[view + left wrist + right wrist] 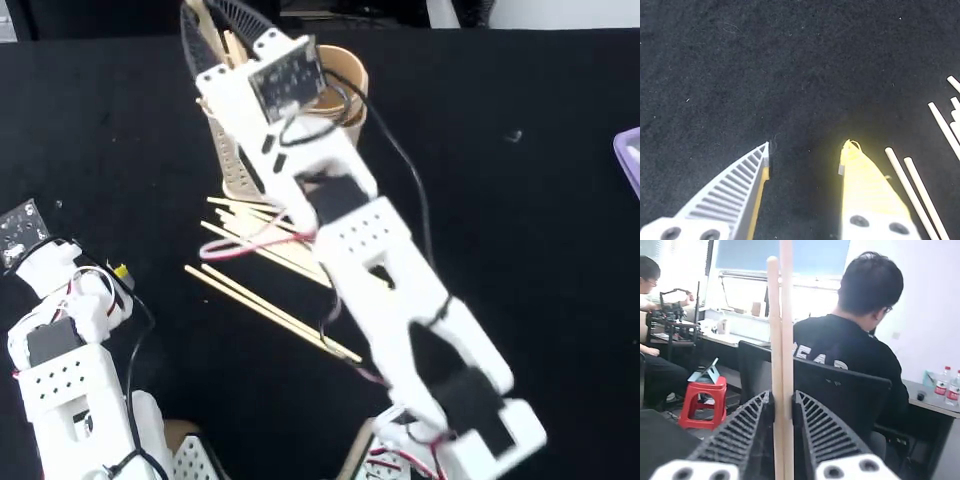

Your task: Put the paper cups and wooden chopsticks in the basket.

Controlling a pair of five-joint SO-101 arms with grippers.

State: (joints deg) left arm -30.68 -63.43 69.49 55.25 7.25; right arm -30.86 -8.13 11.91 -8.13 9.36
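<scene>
My right gripper [213,25] is raised at the table's far side, shut on two wooden chopsticks [780,330] that stand upright between its black fingers [745,432]. In the right wrist view the right gripper [783,396] points out at the room. Behind the right arm lies a tan round-rimmed container [347,82]; I cannot tell whether it is a cup or the basket. A tan perforated strip [232,165] runs down beside it. Loose chopsticks [262,238] lie in a pile mid-table, with two long ones [270,310] nearer. My left gripper [805,147] hangs open over bare black table, left of those sticks [914,192].
The left arm [70,350] stands at the near left corner and the right arm's base [470,410] at the near right. A purple object [630,155] shows at the right edge. The black table [520,250] is bare on the right side.
</scene>
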